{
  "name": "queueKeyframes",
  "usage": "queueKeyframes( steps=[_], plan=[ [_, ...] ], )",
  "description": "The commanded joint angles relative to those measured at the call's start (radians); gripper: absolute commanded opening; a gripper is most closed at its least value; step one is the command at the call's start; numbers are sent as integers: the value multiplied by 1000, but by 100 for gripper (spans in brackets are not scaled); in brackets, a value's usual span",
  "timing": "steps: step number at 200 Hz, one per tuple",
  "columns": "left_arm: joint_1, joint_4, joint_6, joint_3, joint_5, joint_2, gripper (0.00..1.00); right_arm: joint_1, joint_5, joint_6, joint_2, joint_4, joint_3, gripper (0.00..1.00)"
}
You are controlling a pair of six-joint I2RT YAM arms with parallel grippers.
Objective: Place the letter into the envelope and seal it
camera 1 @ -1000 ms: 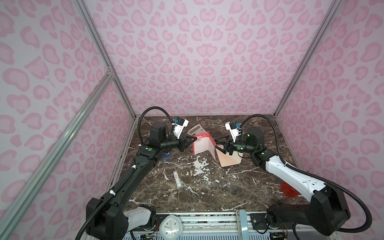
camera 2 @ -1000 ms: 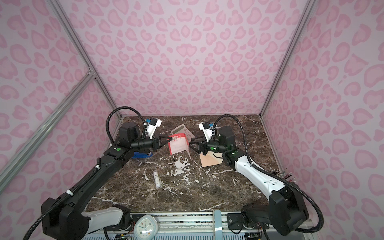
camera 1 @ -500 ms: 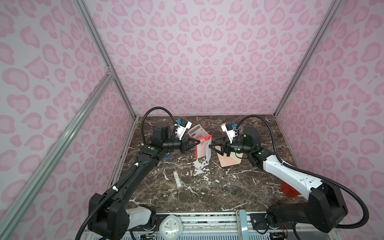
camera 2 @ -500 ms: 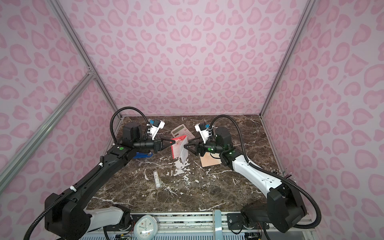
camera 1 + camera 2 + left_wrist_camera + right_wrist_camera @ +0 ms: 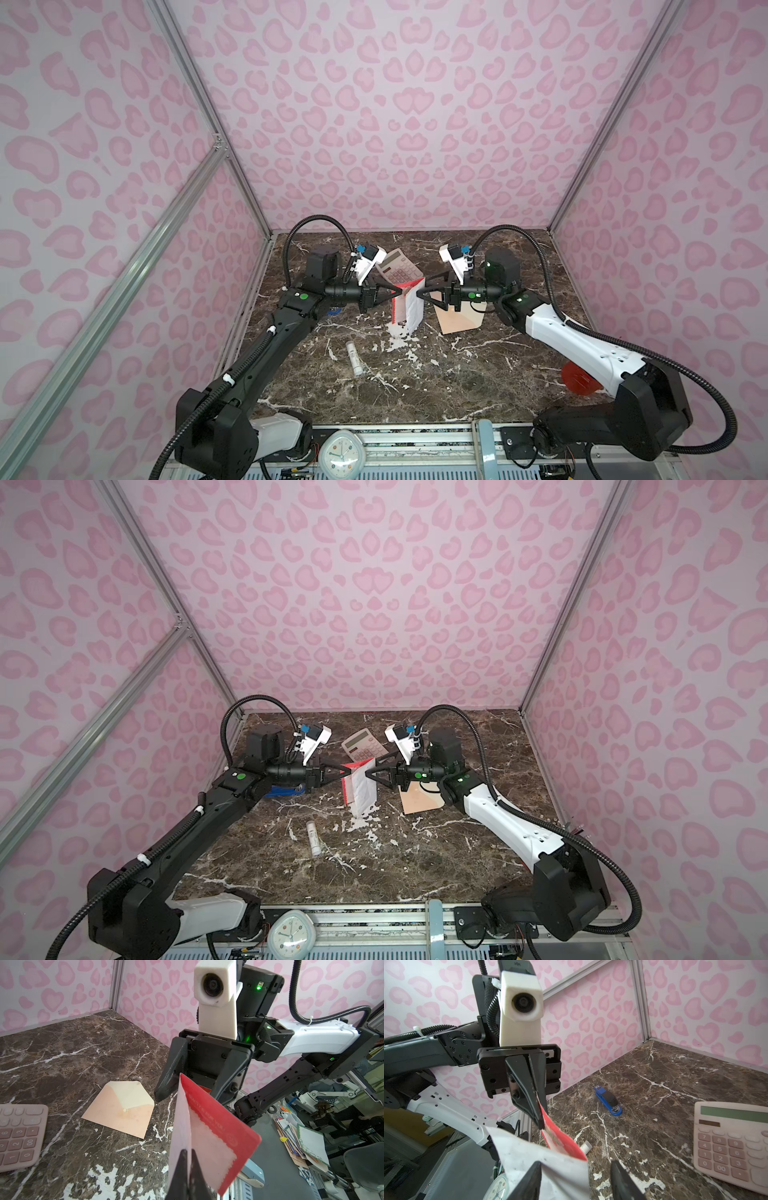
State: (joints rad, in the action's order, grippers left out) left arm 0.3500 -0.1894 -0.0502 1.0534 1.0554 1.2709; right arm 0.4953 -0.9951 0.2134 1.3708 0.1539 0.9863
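Lying flat: envelope (image 5: 118, 1113) | letter (image 5: 207, 1126) outside, in left end effector (image 5: 188, 1153)

table (image 5: 457, 382): dark brown marble look with white veins, polished, soft sheen.
walls (image 5: 395, 104): matt pink print, base material can't tell.
frame posts (image 5: 203, 104): bare aluminium extrusion, satin.
letter (image 5: 218, 1126): thin paper, red side slightly glossy, pale side matt.
envelope (image 5: 122, 1113), centre-left of the left wrist frame: matt peach paper, paler cream flap.
calculator (image 5: 729, 1142): matt pink plastic, smooth keys.
stapler (image 5: 607, 1100): glossy blue plastic, black top.
right end effector (image 5: 190, 1096): matt black plastic, fine ribbing on one finger.
left end effector (image 5: 539, 1124): same black plastic, smooth.
camera housing (image 5: 216, 987): white plastic, slightly rough, scuffed.
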Motion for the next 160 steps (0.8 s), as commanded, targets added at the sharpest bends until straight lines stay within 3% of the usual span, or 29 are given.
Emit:
queueKeyframes(
  steps=[1, 95, 140, 160],
  plan=[
    [0, -10, 30, 16, 24, -1, 4, 2, -64, -4, 12, -11, 5, 54],
    [1, 12, 14, 9, 29, 4, 4, 6, -76, -3, 9, -34, 20, 24],
    [0, -18, 45, 10, 7, 1, 4, 5, -68, -87, -15, -157, 56, 0],
    [0, -27, 56, 13, -10, -6, 5, 8, -61, -96, -21, -171, 51, 0]
  ],
)
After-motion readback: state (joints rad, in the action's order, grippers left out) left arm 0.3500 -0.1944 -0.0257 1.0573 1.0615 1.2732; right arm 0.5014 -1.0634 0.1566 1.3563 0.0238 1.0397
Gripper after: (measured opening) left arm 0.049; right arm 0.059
